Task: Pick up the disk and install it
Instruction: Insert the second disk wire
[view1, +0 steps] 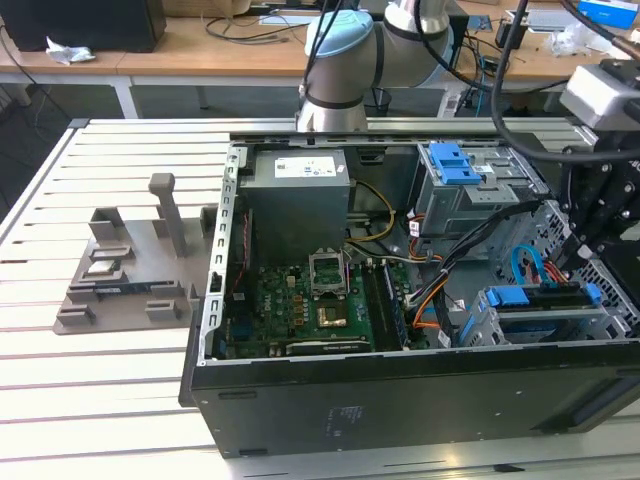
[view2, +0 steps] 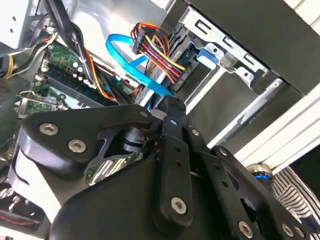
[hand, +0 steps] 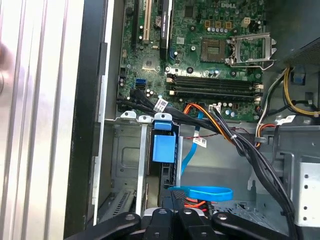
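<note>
Slatted table (view1: 110, 400) carries a grey parts tray (view1: 120, 285) at the exterior view's left, right beside the open computer case (view1: 400, 400). Inside the case, moving right, come the grey power box (view1: 298, 200), the green board (view1: 300, 305), then a metal cage with a blue latch (view1: 455, 162). Furthest right, the disk (view1: 545, 300) lies in the lower drive cage (view1: 600, 325) with its blue frame showing at both ends. The gripper (view2: 171, 107) hangs right over that cage among the cables; whether it is open or closed I cannot tell, nor whether it has hold of anything.

The disk looks stiff, fairly heavy for its size and easily damaged by a knock. Its smooth metal faces seem slippery, so the blue frame's long edges are probably the safer hold. Room is tight: cage walls flank it, a blue ribbon cable (hand: 202, 192) and coloured wires (view2: 155, 47) cross close by, and the case's side wall stands just beside it.
</note>
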